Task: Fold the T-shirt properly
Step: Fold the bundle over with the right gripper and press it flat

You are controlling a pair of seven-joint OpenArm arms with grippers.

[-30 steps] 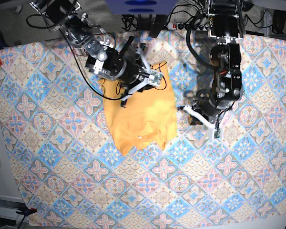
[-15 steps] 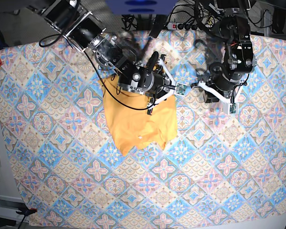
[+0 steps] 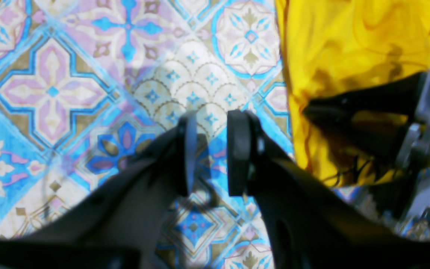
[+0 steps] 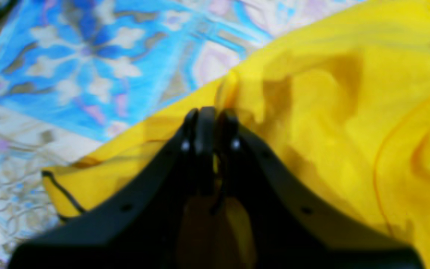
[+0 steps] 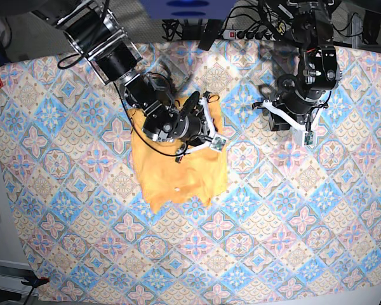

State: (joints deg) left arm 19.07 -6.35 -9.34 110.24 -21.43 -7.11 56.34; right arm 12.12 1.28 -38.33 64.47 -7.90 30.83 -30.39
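The yellow-orange T-shirt [image 5: 178, 175] lies bunched on the patterned cloth, left of centre in the base view. My right gripper [image 5: 207, 130] sits over the shirt's upper right part. In the right wrist view that gripper [image 4: 209, 123] is shut on a pinched ridge of the T-shirt [image 4: 330, 112]. My left gripper [image 5: 271, 117] hovers to the right of the shirt, apart from it. In the left wrist view the left gripper [image 3: 209, 153] is open with only cloth showing between its fingers [image 3: 237, 153]. The T-shirt [image 3: 349, 56] lies to its right, with thin black lettering at its lower edge.
The blue-pink tiled cloth [image 5: 305, 222] covers the whole table. The right arm's gripper body [image 3: 424, 130] shows at the right edge of the left wrist view, over the shirt. Cables and a power strip [image 5: 241, 32] lie beyond the table's far edge.
The right gripper has swung right, then back down and left, dragging the shirt with it; the shirt now lies slightly further left, in about the same shape. The left gripper lifted away from the shirt's right edge.
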